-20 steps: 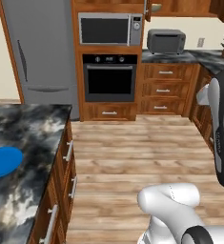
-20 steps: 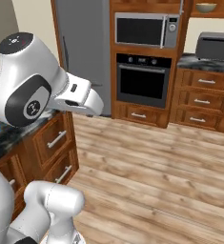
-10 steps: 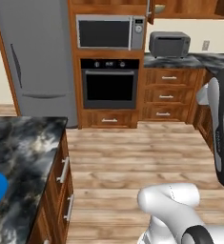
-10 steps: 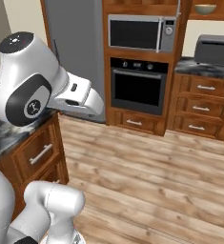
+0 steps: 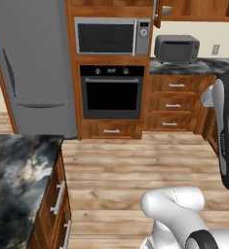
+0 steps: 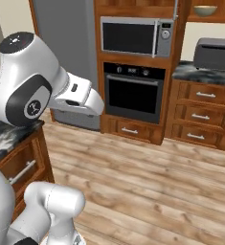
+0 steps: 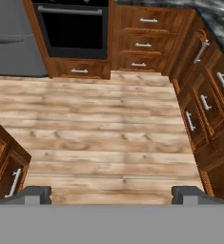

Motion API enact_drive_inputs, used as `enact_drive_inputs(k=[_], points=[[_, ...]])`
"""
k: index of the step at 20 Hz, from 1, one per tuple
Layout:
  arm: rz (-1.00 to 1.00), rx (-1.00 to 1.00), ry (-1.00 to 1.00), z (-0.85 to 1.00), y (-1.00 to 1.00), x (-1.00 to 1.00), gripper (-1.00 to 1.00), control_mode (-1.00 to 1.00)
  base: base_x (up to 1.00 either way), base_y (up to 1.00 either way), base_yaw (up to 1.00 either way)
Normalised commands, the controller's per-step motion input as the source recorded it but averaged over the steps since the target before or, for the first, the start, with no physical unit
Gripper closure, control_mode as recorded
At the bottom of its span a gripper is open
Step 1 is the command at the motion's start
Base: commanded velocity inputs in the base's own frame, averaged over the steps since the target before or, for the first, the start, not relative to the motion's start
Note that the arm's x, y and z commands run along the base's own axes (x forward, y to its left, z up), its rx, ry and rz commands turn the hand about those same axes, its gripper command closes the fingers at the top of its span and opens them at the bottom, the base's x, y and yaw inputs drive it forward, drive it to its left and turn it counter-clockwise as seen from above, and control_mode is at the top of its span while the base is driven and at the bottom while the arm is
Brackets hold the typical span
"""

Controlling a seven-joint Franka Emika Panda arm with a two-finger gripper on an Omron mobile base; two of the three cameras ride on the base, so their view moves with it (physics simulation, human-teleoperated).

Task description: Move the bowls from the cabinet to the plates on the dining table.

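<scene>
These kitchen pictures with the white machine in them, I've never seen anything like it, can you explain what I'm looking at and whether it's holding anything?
It is a rendered kitchen with a white robot arm on a base that can drive. Two pictures come from cameras on that base, behind the arm to its left and right. The third looks along its claw, whose two dark tips stand wide apart over the wooden floor, holding nothing. Ahead are a fridge, a microwave, an oven and a toaster oven on a marbled counter. A bowl sits in the open wall cabinet. The dark marbled dining table shows at the left.
</scene>
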Motion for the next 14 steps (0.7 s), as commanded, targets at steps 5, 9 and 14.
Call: enact_drive_inputs(k=[5, 9, 14], points=[[0.00, 0.00, 0.00, 0.00, 0.00, 0.00, -1.00, 1.00, 0.60, -0.25, 0.00], [0.00, 0.00, 0.00, 0.00, 0.00, 0.00, -1.00, 1.00, 0.59, -0.25, 0.00], [0.00, 0.00, 0.00, 0.00, 0.00, 0.00, -1.00, 1.00, 0.57, -0.24, 0.00]])
